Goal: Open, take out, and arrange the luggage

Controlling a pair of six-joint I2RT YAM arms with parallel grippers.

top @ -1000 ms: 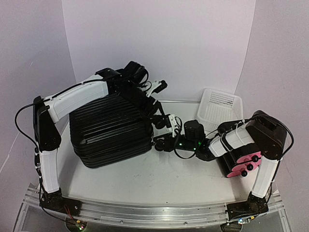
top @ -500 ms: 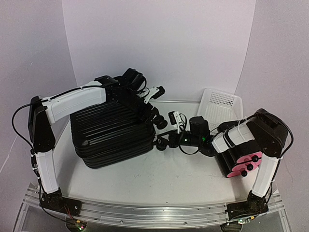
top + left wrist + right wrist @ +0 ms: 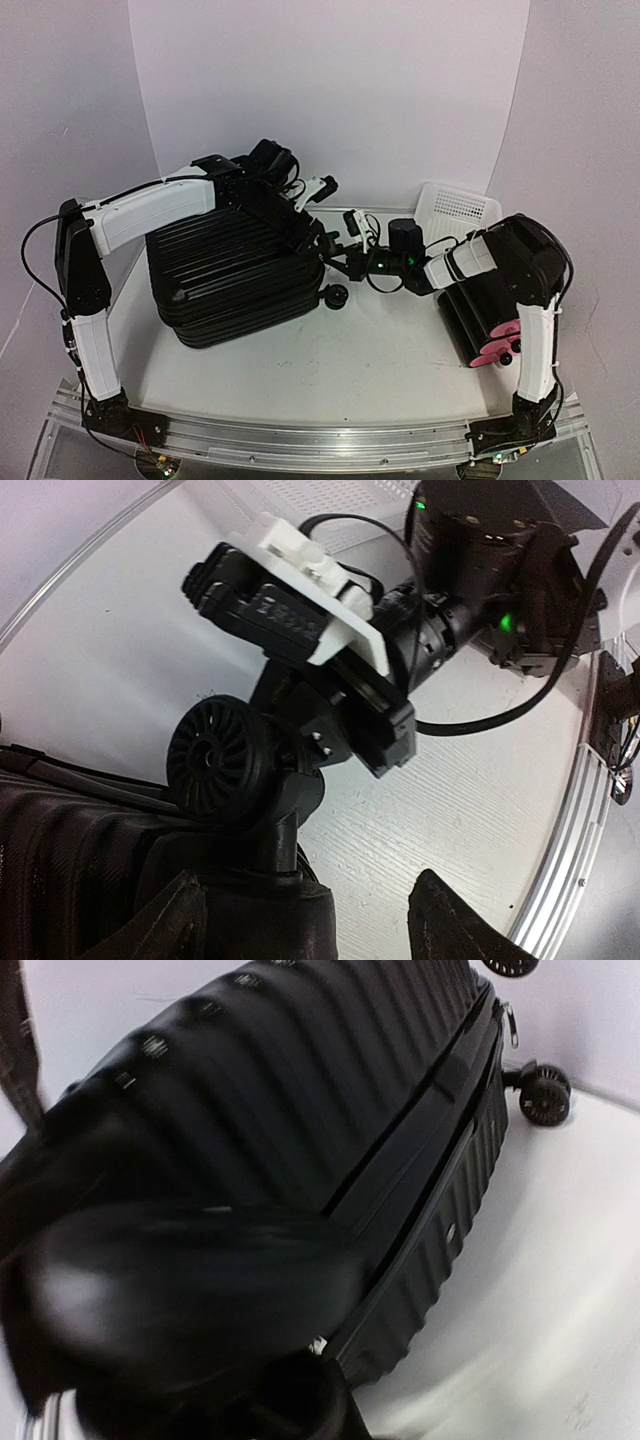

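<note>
Two arms crowd the right-hand end of your luggage.
Your luggage (image 3: 230,275) lies closed, ribbed shell up, left of centre on the table (image 3: 350,370). Your left gripper (image 3: 308,885) hangs over its far right corner beside a wheel (image 3: 213,755), fingers spread and holding nothing. Your right gripper (image 3: 338,262) sits at that same end with fingers pressed together; whether they pinch anything cannot be told.

On the table (image 3: 380,375), luggage (image 3: 235,275) left, basket (image 3: 457,206) rear right, drawer box (image 3: 478,320) before basket.
</note>
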